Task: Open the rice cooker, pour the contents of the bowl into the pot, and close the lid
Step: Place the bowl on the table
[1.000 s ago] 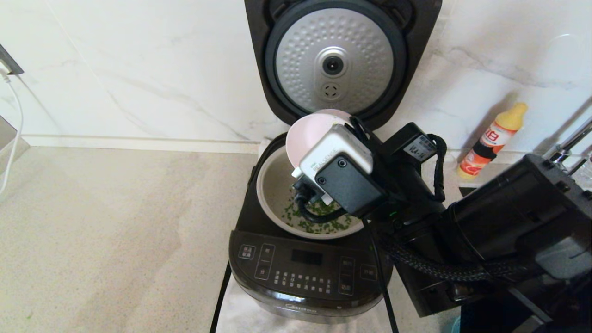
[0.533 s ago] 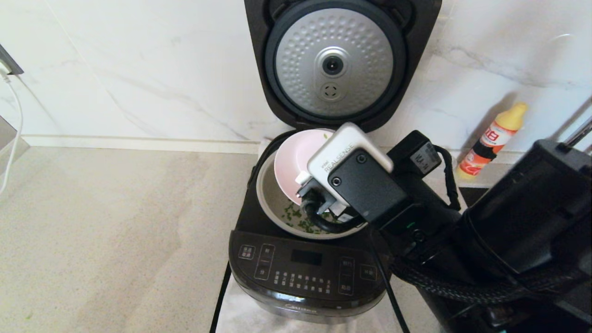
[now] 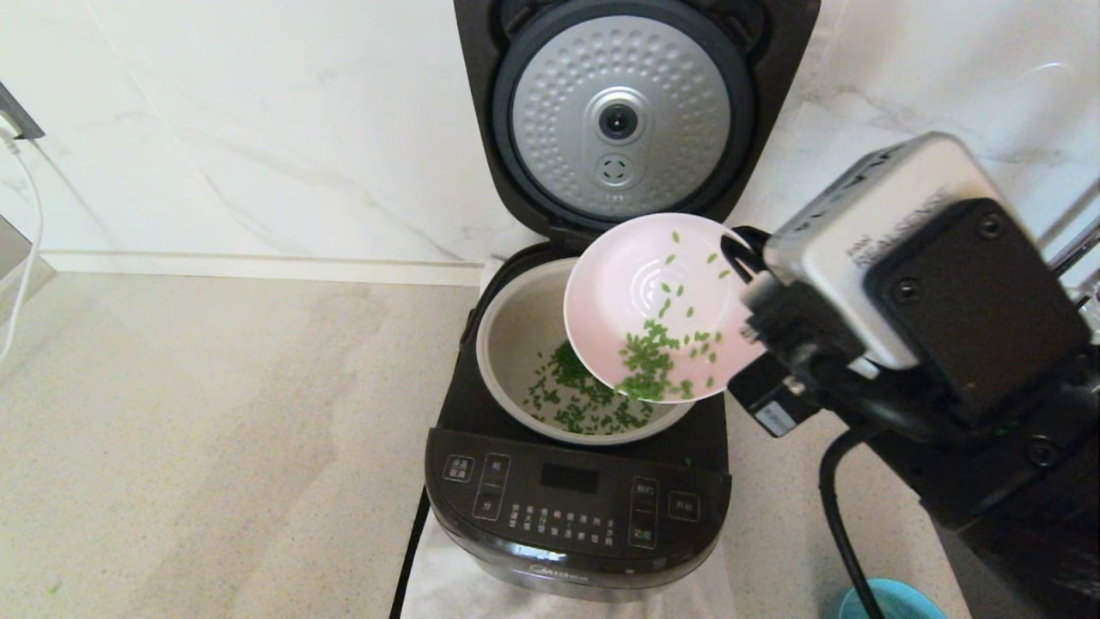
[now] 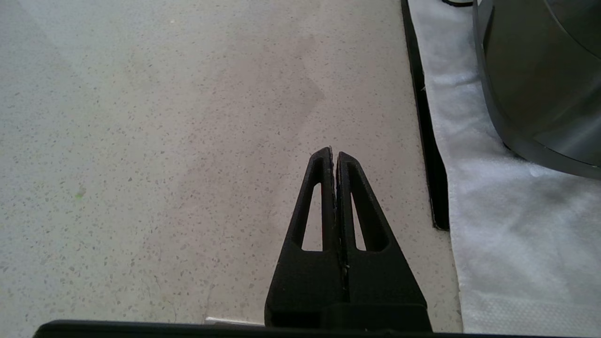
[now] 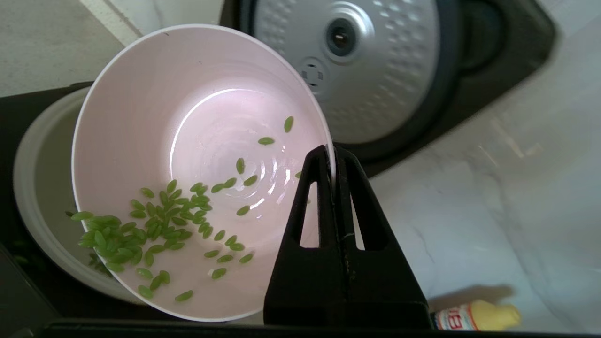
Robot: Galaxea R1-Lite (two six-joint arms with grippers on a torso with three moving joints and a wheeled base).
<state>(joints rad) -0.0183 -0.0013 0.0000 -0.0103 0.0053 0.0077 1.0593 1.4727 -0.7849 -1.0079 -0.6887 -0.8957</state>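
The black rice cooker (image 3: 576,507) stands with its lid (image 3: 620,120) raised, the dimpled silver underside facing me. Green grains lie on the floor of the pale pot (image 3: 507,344). A pink bowl (image 3: 636,284) hangs tilted over the pot's right rim, with green grains (image 3: 653,361) gathered at its low edge. My right gripper (image 5: 332,152) is shut on the bowl's (image 5: 188,117) rim, on the side away from the pot (image 5: 37,188). My left gripper (image 4: 334,155) is shut and empty, low over the counter to the left of the cooker (image 4: 540,70).
A white mat (image 4: 507,225) lies under the cooker, with a black strip (image 4: 425,117) along its left edge. An orange and yellow bottle (image 5: 474,317) stands against the marble wall at the right. A teal object (image 3: 894,602) shows at the bottom right. A white cable (image 3: 26,241) hangs at the far left.
The right arm has swung up and to the right. The bowl has turned from tipped into the pot to its inside facing up, over the pot's right rim.
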